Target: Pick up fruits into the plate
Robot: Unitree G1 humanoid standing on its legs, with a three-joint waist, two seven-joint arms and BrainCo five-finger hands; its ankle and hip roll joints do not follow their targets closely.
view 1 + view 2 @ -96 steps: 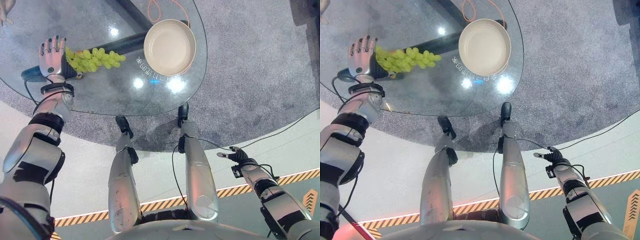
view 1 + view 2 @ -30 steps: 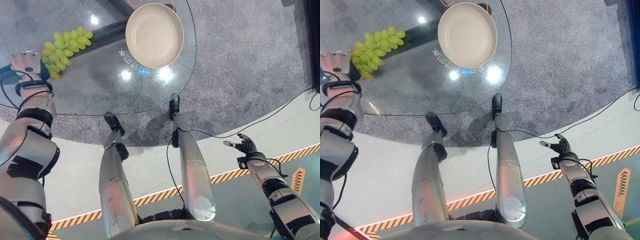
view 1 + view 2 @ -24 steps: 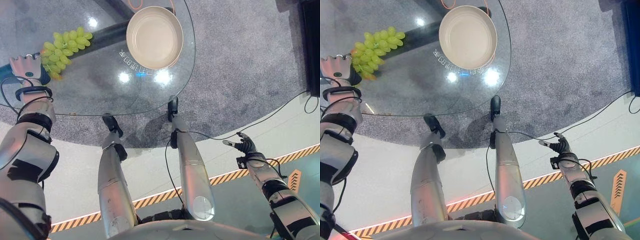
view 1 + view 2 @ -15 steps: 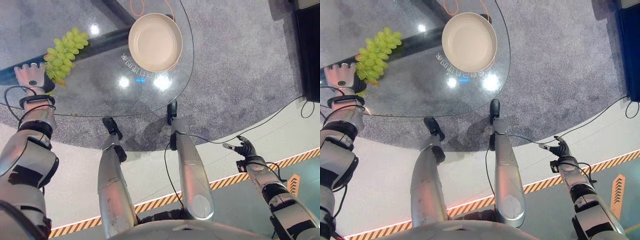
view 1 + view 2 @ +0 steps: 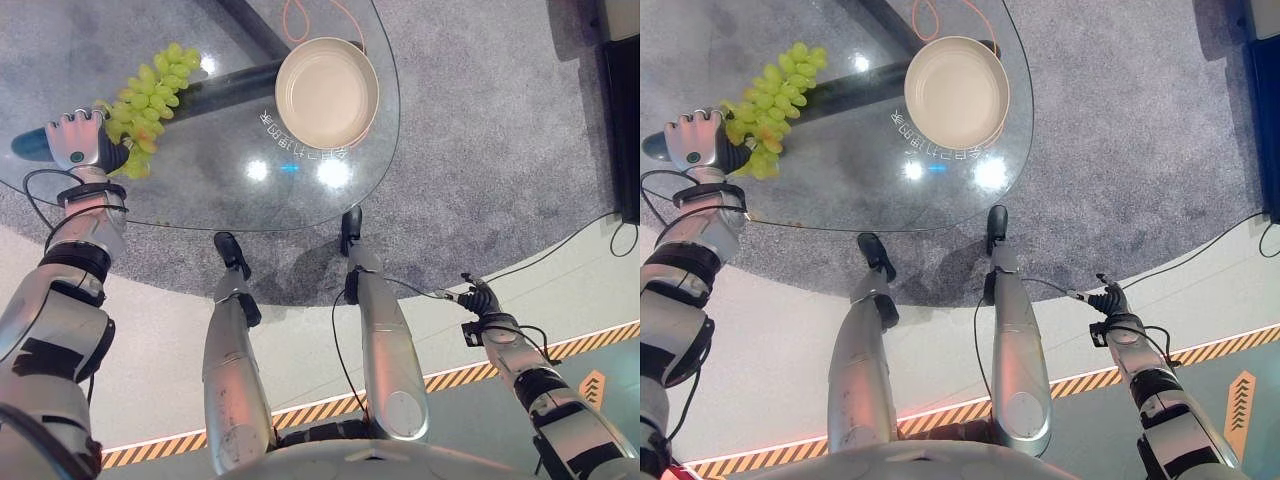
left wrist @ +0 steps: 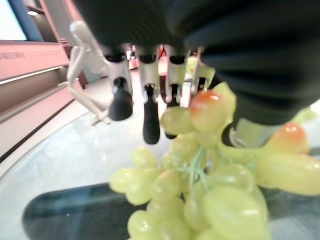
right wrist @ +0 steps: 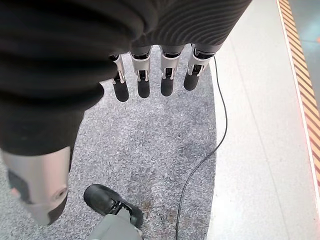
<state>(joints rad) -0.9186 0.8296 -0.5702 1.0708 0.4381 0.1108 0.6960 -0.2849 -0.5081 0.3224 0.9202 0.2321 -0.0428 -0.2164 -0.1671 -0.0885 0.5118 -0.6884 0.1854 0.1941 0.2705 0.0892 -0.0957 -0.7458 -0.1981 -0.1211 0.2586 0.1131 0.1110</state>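
A round glass table [image 5: 200, 180] stands on grey carpet, its dark base showing through the top. A cream plate [image 5: 327, 92] sits near its far right edge. A bunch of green grapes [image 5: 150, 88] lies toward the left side, well apart from the plate.

Glossy round clear glass table [image 5: 200, 190] mirrors spotlights beneath a matt cream ceramic-looking plate [image 5: 327, 92] and smooth-skinned waxy green grapes [image 5: 150, 90], over rough grey carpet [image 5: 480, 120].
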